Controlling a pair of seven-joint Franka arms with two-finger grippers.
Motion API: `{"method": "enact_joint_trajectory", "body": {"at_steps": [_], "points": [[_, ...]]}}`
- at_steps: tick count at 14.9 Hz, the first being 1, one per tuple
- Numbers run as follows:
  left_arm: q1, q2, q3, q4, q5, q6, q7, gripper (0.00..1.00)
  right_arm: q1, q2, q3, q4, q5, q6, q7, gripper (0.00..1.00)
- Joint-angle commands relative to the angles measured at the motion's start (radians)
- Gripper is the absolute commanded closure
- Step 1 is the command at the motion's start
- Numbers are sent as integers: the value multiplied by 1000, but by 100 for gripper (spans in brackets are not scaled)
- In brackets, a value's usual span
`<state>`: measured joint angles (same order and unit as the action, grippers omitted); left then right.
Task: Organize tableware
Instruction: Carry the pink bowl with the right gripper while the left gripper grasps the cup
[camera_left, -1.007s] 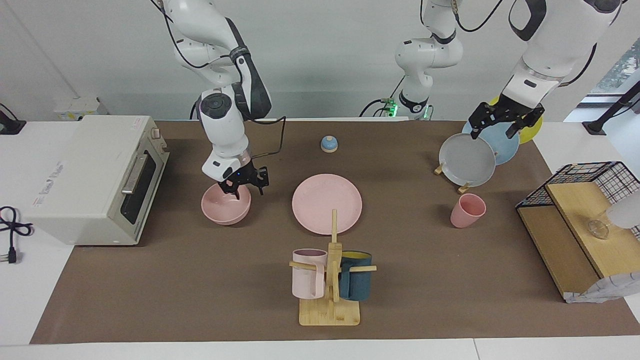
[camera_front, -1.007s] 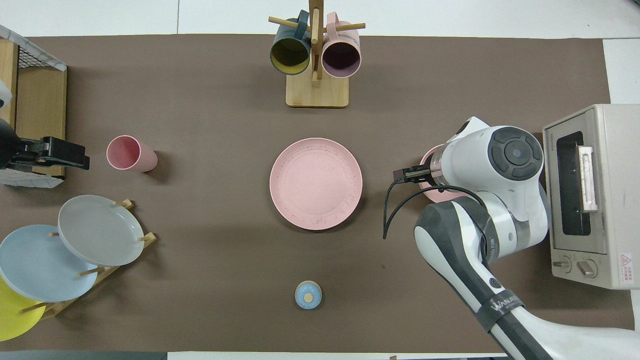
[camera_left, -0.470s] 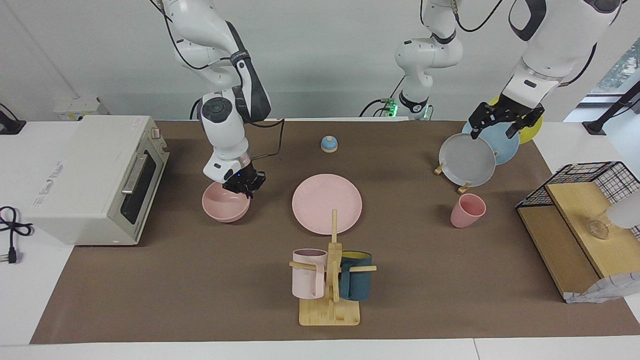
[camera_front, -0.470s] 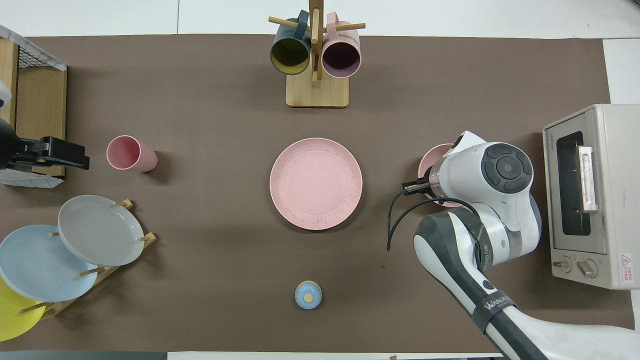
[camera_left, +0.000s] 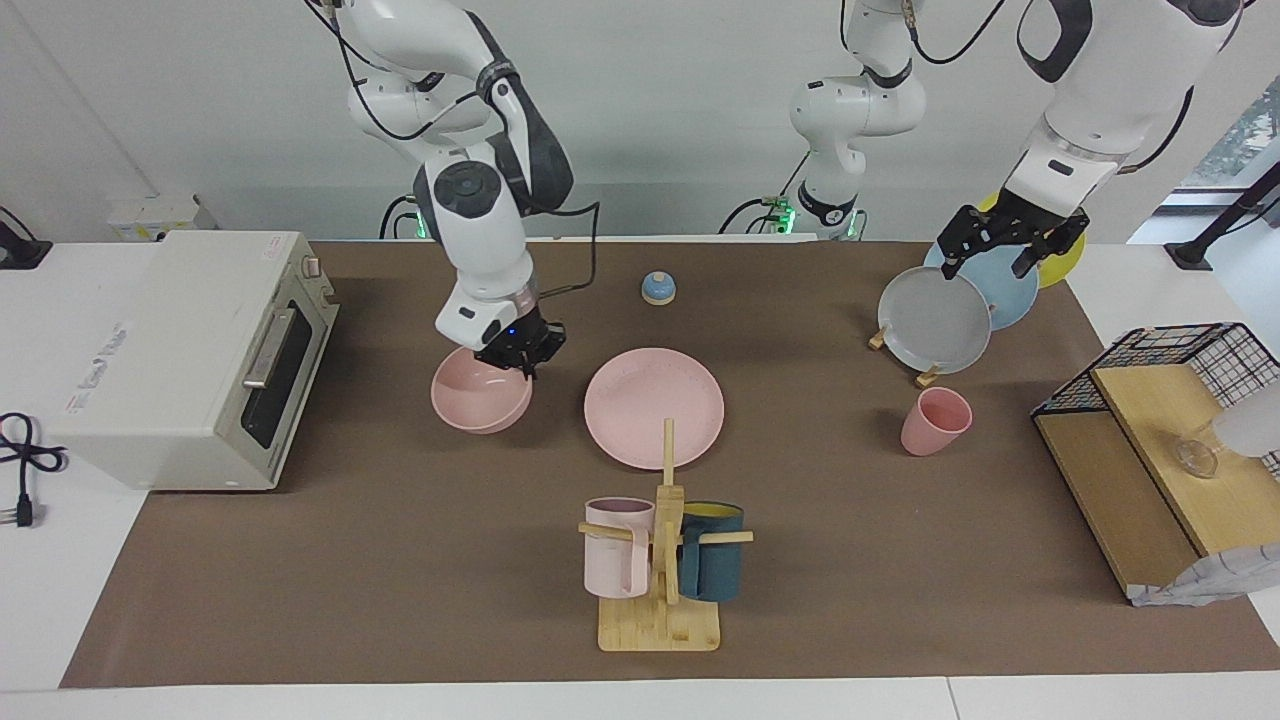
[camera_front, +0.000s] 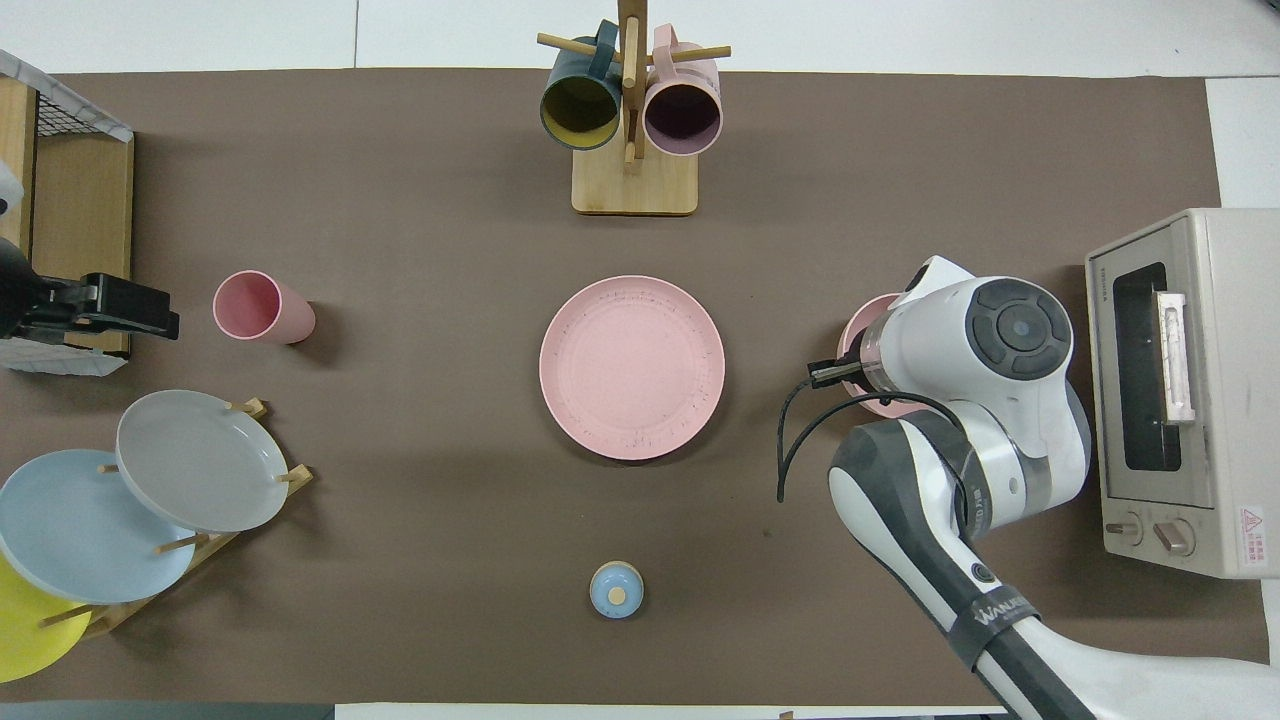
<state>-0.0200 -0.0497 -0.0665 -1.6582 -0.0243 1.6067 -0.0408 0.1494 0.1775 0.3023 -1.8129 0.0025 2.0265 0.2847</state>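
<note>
Jaws of the right gripper (camera_left: 520, 352) pinch the pink bowl (camera_left: 480, 398) by its rim, lifted off the counter, with the pink plate (camera_left: 654, 406) at its three o'clock in the facing view; the left gripper (camera_left: 1010, 240) waits open high over the table.

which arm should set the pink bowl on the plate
Right. Its pincer already grips the rim of the bowl, lifted and tilted just beside the plate. The left pincer waits high over the table at the left arm's end, with the cup between it and the plate.
</note>
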Motion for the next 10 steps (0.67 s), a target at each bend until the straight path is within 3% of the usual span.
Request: {"method": "enact_joint_trajectory", "body": {"at_steps": [1, 4, 5, 8, 10], "points": [[-15, 68, 0, -8, 10, 64, -59, 0, 103, 138, 29, 222, -113, -112, 213, 100], [-49, 262, -3, 62, 6, 140, -129, 0, 295, 357, 21, 565, -197, -277, 402, 100], [-47, 328, -3, 110, -3, 142, -133, 0, 326, 406, 23, 599, -244, -263, 472, 100], [-46, 392, 0, 123, -11, 193, -133, 0, 364, 438, 26, 522, -263, -91, 583, 100], [-41, 406, 0, 120, -8, 203, -134, 0, 364, 432, 26, 488, -266, -84, 590, 100]]}}
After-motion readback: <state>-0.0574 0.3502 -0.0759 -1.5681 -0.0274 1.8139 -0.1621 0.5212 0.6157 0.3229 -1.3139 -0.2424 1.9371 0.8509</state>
